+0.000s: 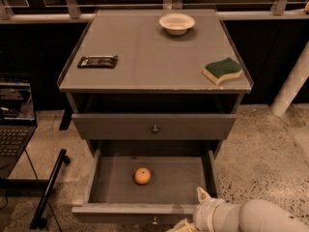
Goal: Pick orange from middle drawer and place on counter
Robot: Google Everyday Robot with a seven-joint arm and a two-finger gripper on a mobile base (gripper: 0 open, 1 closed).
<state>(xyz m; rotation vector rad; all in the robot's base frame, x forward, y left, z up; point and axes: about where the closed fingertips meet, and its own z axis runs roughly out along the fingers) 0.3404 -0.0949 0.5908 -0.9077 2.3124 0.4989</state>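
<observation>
The orange (142, 175) lies on the floor of the open middle drawer (104, 180), a little left of its centre. My gripper (191, 210) is at the bottom edge of the view, over the drawer's front right corner, to the right of the orange and nearer than it, not touching it. Its two pale fingertips (201, 194) stand apart, open and empty. The white arm runs off to the lower right. The counter (145, 57) is the flat grey top of the cabinet above.
On the counter stand a white bowl (176, 22) at the back, a green-and-yellow sponge (221, 70) at the right edge, and a dark wrapped bar (97, 61) at the left. The upper knobbed drawer (154, 126) is shut. A laptop (13, 129) sits at the left.
</observation>
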